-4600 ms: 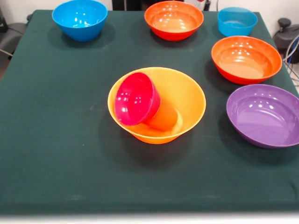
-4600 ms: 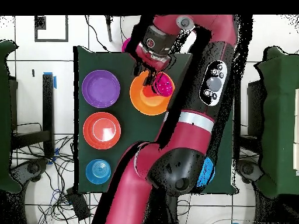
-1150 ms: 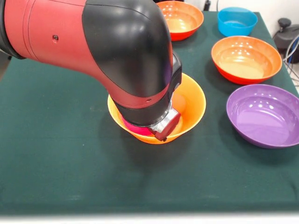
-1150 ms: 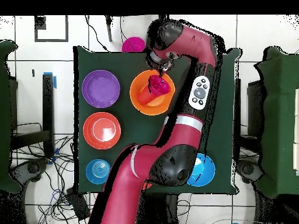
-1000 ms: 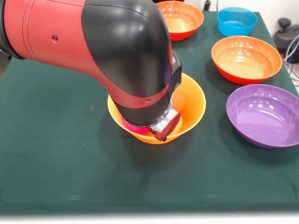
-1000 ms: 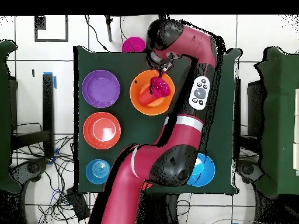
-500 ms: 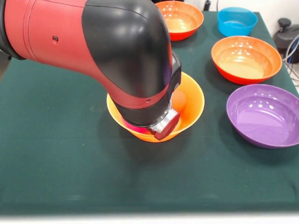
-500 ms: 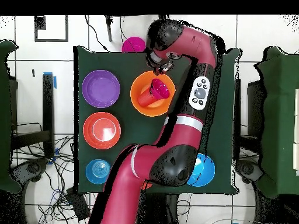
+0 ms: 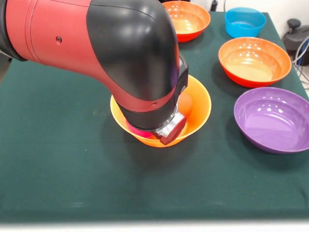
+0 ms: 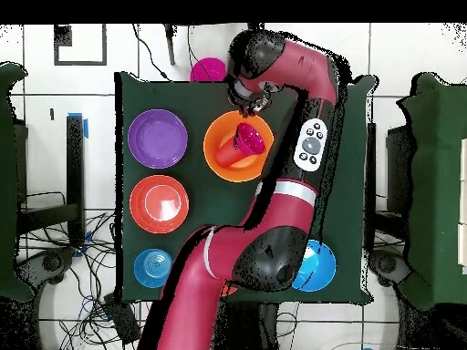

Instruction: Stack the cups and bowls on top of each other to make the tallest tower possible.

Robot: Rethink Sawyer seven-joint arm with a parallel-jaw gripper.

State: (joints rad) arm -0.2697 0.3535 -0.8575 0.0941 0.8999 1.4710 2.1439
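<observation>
The large yellow-orange bowl (image 9: 195, 104) stands mid-table as the tower's base; it also shows in the overhead view (image 10: 219, 137). Inside it a small magenta bowl (image 10: 252, 139) lies tilted on an orange-red cup (image 10: 232, 159). In the front view only a sliver of the magenta bowl (image 9: 136, 131) shows under the arm. My gripper (image 10: 246, 110) hangs over the yellow-orange bowl's rim, beside the magenta bowl. The arm's wrist hides it in the front view. I cannot see whether it touches the magenta bowl.
A purple bowl (image 9: 273, 118), two orange-red bowls (image 9: 254, 60) (image 9: 189, 19) and a small blue bowl (image 9: 245, 21) stand along one side of the table. A larger blue bowl (image 10: 321, 266) shows beside the arm's base. A pink bowl (image 10: 209, 68) sits past the table's far edge.
The arm came down over the yellow-orange bowl. In the last second the gripper barely moved; the yellow-orange bowl shifted a little.
</observation>
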